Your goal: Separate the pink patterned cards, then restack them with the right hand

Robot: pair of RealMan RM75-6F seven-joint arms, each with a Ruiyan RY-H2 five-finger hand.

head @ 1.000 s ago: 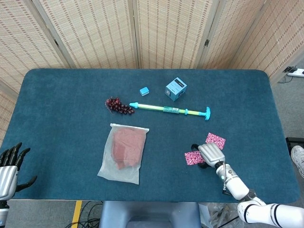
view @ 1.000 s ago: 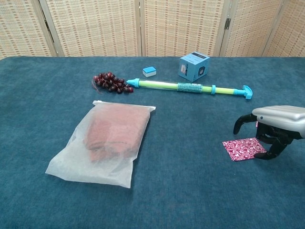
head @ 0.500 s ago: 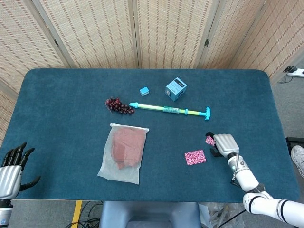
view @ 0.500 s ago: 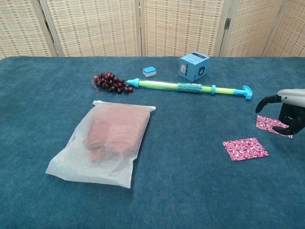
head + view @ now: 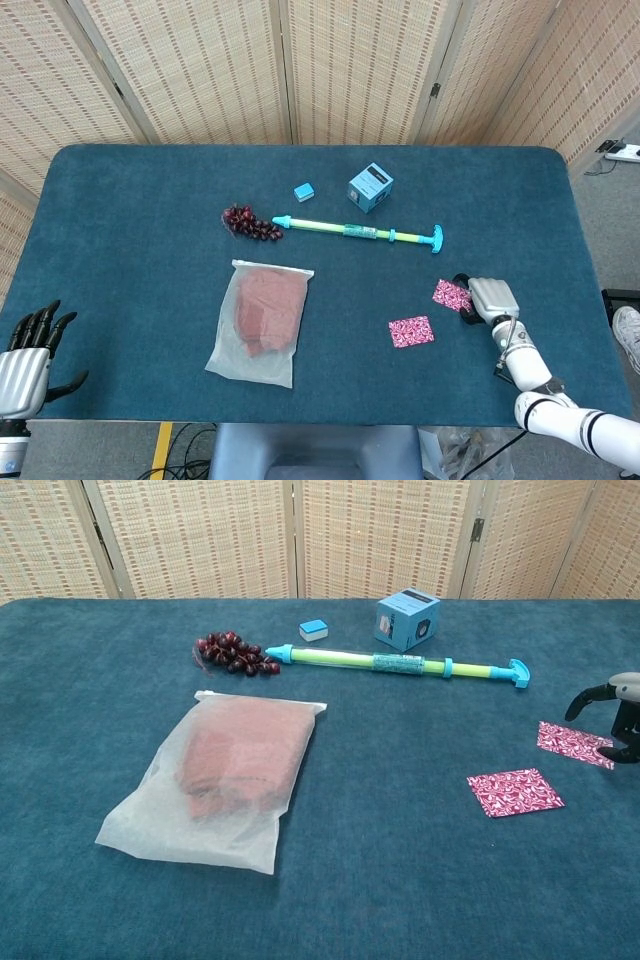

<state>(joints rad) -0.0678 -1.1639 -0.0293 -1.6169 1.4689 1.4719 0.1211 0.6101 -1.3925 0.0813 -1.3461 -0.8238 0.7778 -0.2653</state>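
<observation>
Two pink patterned square cards, laid flat and apart on the blue cloth table (image 5: 130,200): far card (image 5: 451,295) just beside the right hand (image 5: 489,299), on its left; near card (image 5: 411,331) further left. Right hand empty, fingers loosely curled over the far card's edge; contact cannot be told. Left hand (image 5: 28,353) spread, well away.

We can read no text anywhere — the blue box (image 5: 407,619) carries a dark label on its top face, but its print is too small to make out.
</observation>
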